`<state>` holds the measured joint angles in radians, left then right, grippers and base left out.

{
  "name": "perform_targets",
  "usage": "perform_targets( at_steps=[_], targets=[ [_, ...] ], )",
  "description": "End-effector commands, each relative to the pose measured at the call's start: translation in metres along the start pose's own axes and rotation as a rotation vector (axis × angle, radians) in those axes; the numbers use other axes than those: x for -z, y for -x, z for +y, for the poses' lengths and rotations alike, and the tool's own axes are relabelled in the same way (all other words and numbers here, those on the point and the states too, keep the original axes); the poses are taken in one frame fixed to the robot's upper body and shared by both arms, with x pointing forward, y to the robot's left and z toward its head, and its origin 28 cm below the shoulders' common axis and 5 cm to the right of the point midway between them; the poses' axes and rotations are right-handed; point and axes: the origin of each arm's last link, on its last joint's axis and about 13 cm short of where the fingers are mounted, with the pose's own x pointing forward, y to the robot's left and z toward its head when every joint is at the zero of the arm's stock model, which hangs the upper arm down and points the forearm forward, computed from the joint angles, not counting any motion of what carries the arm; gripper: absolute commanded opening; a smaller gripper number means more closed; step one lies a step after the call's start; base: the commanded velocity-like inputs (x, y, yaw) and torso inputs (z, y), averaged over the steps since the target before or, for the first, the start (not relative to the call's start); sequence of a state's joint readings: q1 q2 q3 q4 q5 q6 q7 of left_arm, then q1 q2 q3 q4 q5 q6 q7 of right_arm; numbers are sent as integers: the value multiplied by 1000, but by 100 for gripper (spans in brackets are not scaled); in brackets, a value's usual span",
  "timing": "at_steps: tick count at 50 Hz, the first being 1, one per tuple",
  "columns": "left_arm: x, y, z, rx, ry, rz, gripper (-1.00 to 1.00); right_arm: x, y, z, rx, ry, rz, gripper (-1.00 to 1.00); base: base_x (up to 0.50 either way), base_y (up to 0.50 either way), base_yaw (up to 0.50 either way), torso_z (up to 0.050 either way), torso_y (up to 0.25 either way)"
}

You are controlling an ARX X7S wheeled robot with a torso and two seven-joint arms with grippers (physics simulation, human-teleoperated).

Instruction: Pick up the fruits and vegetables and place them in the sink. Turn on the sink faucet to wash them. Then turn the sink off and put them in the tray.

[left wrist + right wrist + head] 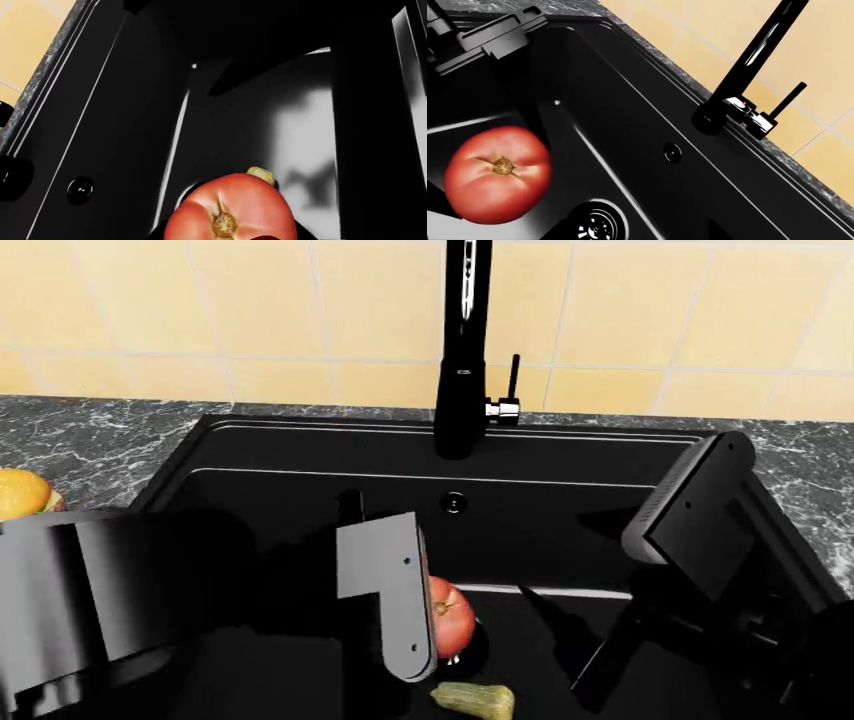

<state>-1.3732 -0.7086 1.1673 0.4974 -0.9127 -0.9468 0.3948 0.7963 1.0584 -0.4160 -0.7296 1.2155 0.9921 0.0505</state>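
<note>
Left arm fills the near left of the head view; its claw point(424, 625) hangs low inside the sink point(267, 455). Tomato point(450, 616) sits against the inner face of the grey finger plate, stem scar facing outward. In the left wrist view the tomato point(230, 210) lies right at the claw's mouth, filling the near edge of the picture. Jaws are still open, the tomato resting on the sink floor; the second finger is hidden behind the fruit.

Squash point(473, 698) lies on the sink floor just beside and below the tomato, apart from the claw. Drain point(597, 224) shows in the right wrist view, close under the tomato point(497, 172).

Right arm reaches into the right half of the sink; its claw is only partly visible, in shadow, so opening cannot be told.

Faucet point(461, 350) stands at the back rim, lever point(514, 375) upright. Speckled tabletop point(80, 440) surrounds the sink.
</note>
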Motion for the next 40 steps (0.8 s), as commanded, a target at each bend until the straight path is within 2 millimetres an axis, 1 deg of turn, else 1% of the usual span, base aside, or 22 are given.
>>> perform_targets(
  at_steps=[1, 8, 17, 29, 40],
  targets=[
    [-1, -9, 18, 72, 167, -35, -100, 3, -3, 0, -4, -1, 2, 100, 0, 0, 0, 0, 0],
    [10, -23, 16, 129, 211, 71, -100, 3, -3, -1, -4, -1, -1, 100, 0, 0, 0, 0, 0],
    [22, -27, 13, 162, 223, 152, -100, -2, -1, -3, 0, 4, -8, 100, 0, 0, 0, 0, 0],
    [34, -28, 12, 163, 236, 186, -100, -7, 2, -6, 11, 10, -13, 100, 0, 0, 0, 0, 1],
    [48, -37, 8, 135, 254, 170, -100, -9, 4, -6, 17, 14, -15, 100, 0, 0, 0, 0, 0]
  ],
)
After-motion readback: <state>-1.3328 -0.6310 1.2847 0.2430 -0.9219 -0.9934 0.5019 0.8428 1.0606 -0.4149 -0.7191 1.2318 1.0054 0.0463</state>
